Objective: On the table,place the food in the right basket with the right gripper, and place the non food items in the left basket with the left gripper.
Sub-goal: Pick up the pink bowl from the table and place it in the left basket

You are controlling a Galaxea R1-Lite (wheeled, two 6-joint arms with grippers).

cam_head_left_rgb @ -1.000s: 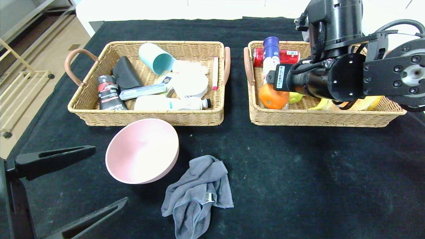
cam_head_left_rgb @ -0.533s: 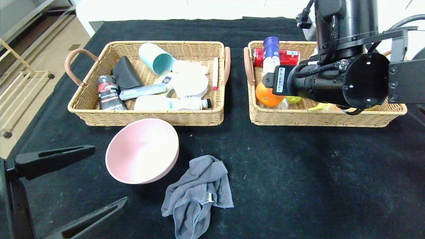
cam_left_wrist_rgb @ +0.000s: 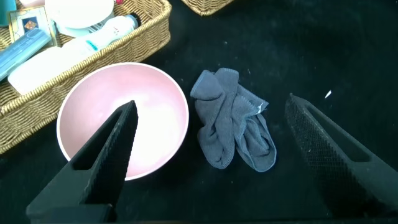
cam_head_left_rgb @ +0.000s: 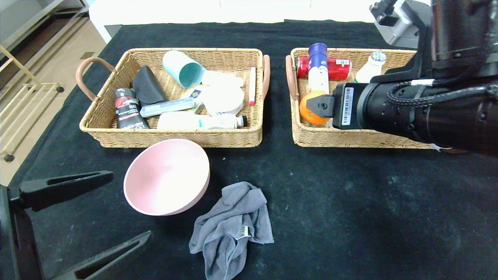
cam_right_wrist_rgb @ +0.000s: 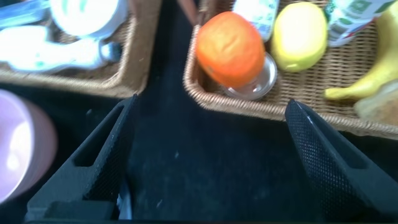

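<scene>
Over the last second the right arm has drawn back from above the right basket (cam_head_left_rgb: 311, 138) toward the robot, uncovering the white bottle at the basket's far side and leaving the orange (cam_head_left_rgb: 310, 109) lying inside near the front corner. The right claw (cam_right_wrist_rgb: 205, 155) now hangs over the black worktop (cam_head_left_rgb: 350, 202) just in front of that basket, its two fingers spread wide and holding nothing.

Judging from what lies where, the food half of the job looks finished: the orange, a yellow-green round fruit (cam_right_wrist_rgb: 300, 34), a banana (cam_right_wrist_rgb: 367, 71), the blue-capped bottle (cam_head_left_rgb: 318, 64) and a red can all sit in the right basket, and no food is left on the worktop. A croissant may be tucked beside the banana, but the arm hides that corner from the head view.

The non-food half is not done. The pink bowl (cam_head_left_rgb: 167, 177) stands on the worktop just in front of the left basket (cam_head_left_rgb: 171, 138), and the grey cloth (cam_head_left_rgb: 229, 229) lies crumpled just beside it, nearer the robot. The left claw (cam_left_wrist_rgb: 211, 155) is released, fingers wide apart, poised well above the near left edge of the worktop with bowl and cloth both ahead of it. Those two things remain for it to carry over.
</scene>
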